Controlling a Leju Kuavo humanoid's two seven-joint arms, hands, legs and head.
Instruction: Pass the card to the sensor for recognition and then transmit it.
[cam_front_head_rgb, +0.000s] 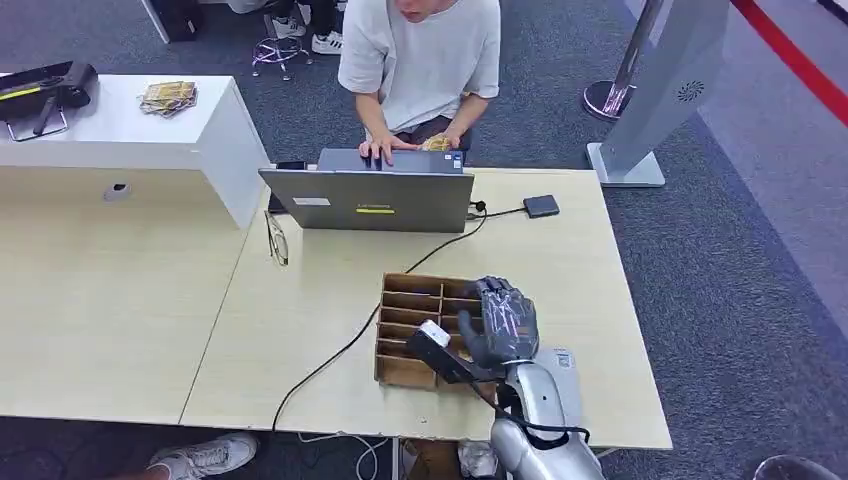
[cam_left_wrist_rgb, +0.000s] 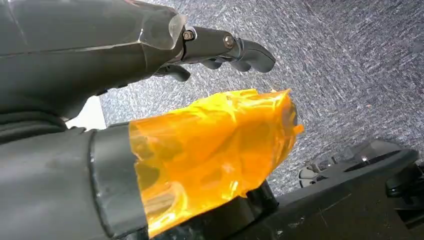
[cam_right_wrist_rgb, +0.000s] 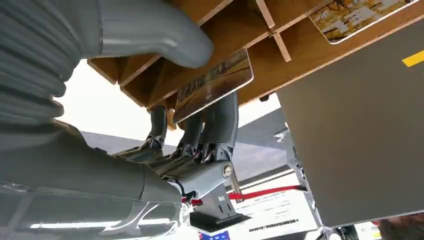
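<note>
The right hand (cam_front_head_rgb: 500, 325) sits over the near right part of the rack (cam_front_head_rgb: 405, 330), and the right wrist view shows its thumb and fingers (cam_right_wrist_rgb: 220, 125) pinching a card (cam_right_wrist_rgb: 215, 85) that is partly inside a slot. The grip looks thin, on one end of the card only. If the hand pulls at a slant, the card may bind on the wooden dividers, slide out of the pinch, or drag the light rack along the table (cam_front_head_rgb: 120, 330). A second card (cam_right_wrist_rgb: 350, 15) lies in another slot and could be brushed.

The left hand (cam_left_wrist_rgb: 225, 50) hangs by the floor holding nothing, its fingers open and nearly straight; an orange film covers the thumb.

The sensor (cam_front_head_rgb: 541, 206) lies at the far right of the table, on a cable (cam_front_head_rgb: 340, 350) that runs past the rack's left side and off the near edge. That cable could snag a low sweep. The laptop (cam_front_head_rgb: 370, 200) stands just beyond the rack, with a person (cam_front_head_rgb: 420, 60) typing behind it, so a straight forward move is blocked. Glasses (cam_front_head_rgb: 276, 240) lie left of the laptop. The open path, as I judge it, is up and then far right, over bare tabletop between rack and sensor, keeping short of the right edge.
</note>
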